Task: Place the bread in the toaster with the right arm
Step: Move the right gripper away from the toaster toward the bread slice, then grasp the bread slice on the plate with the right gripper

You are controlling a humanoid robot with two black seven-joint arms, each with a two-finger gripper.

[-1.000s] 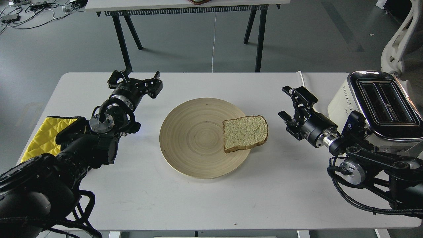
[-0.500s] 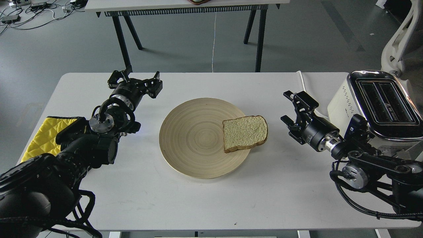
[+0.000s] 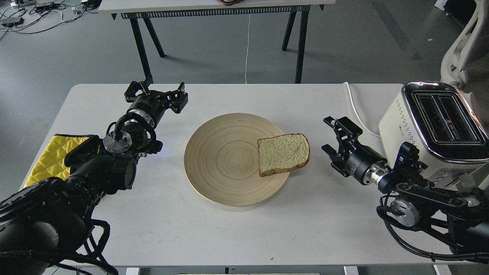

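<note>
The slice of bread point(image 3: 283, 152) lies flat on the right side of a round wooden plate point(image 3: 225, 160), its right edge hanging over the rim. The cream-white toaster point(image 3: 435, 126) stands at the table's right edge, both slots empty. My right gripper point(image 3: 330, 135) is open and empty, just right of the bread and left of the toaster, apart from both. My left gripper point(image 3: 156, 91) is open and empty at the far left of the table.
A yellow quilted cloth point(image 3: 51, 156) lies at the table's left edge under my left arm. The toaster's white cord point(image 3: 353, 105) runs across the table's far right. Another table's legs stand behind.
My right gripper has moved down and nearer the table, ending beside the bread's right edge. The left arm, bread and plate have not moved.
</note>
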